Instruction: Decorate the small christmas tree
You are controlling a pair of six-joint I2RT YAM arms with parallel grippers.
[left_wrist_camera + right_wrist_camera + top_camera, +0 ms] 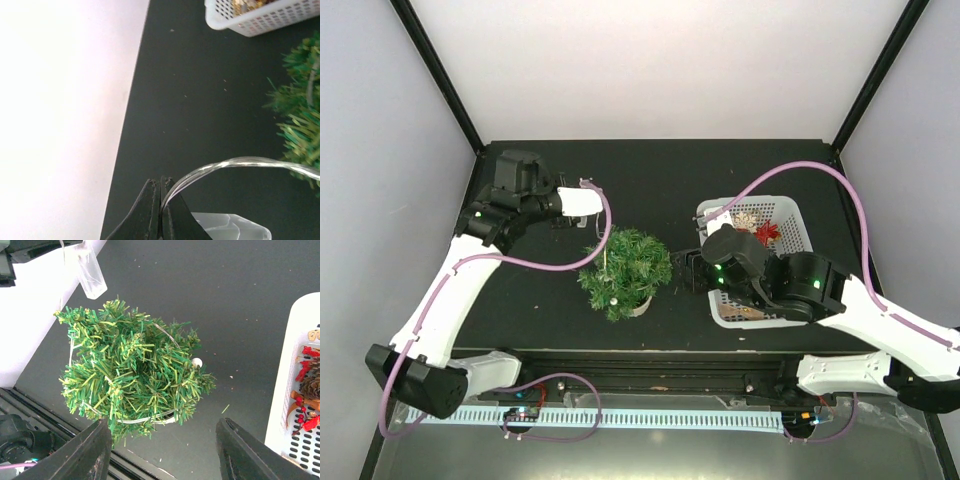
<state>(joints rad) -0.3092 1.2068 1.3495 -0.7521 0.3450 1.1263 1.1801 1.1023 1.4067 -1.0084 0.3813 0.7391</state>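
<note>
Green-needled, one small christmas tree (625, 272) is standing in its white pot mid-desk (670, 180), with one clear strand (240, 162) looping around it. That strand is running to the left fingers (149, 212), which are pinching it shut, near the tree's far left side. Just beside the tree's right, the right fingers (85, 455) are hanging spread apart and empty. Further right, one white mesh basket (794, 215) is holding a pinecone (312, 382) and red berry sprigs (305, 367).
</note>
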